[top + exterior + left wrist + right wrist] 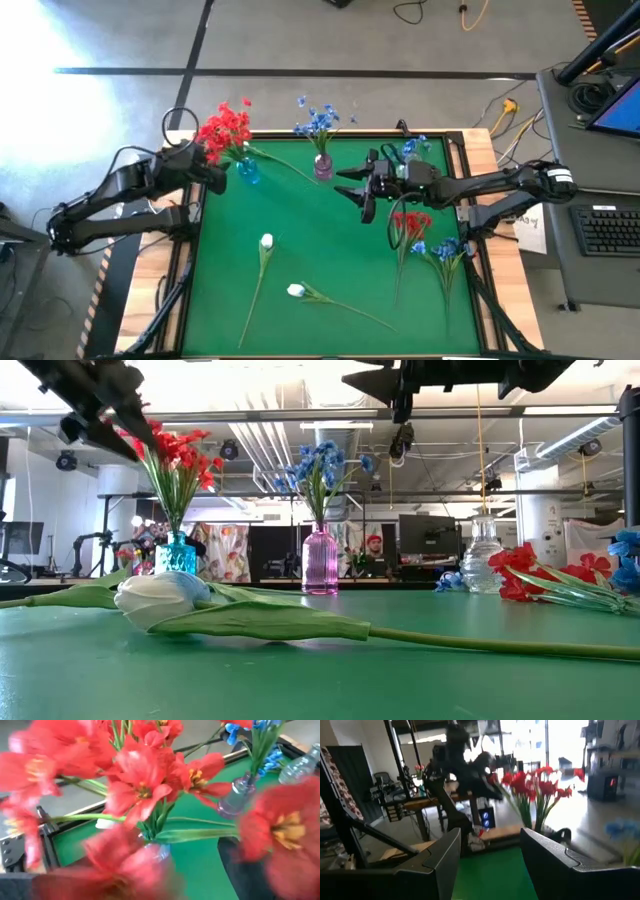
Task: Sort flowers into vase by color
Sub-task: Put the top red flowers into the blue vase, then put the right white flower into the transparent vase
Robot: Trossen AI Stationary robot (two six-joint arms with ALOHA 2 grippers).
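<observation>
Red flowers (226, 128) stand with their stems in a small blue vase (177, 553) at the mat's far left. Blue flowers (318, 121) stand in a purple vase (320, 560) beside it. A clear vase (482, 565) stands farther right. Loose red flowers (410, 224) and blue flowers (446, 250) lie at the mat's right, and two white flowers (266, 242) (296, 291) lie nearer the front. My left gripper (218, 172) is open, raised right beside the red blooms (140, 790). My right gripper (490, 860) hangs open above the mat's middle, holding nothing. My left gripper stands close among the red blooms in the blue vase. The blur in the left wrist view keeps me from telling whether its fingers touch them.
The green mat (330, 250) has free room at its centre and front left. Black rails (188, 250) frame it. A desk with a keyboard (608, 228) stands beyond the right edge, and cables (505, 110) lie at the far right.
</observation>
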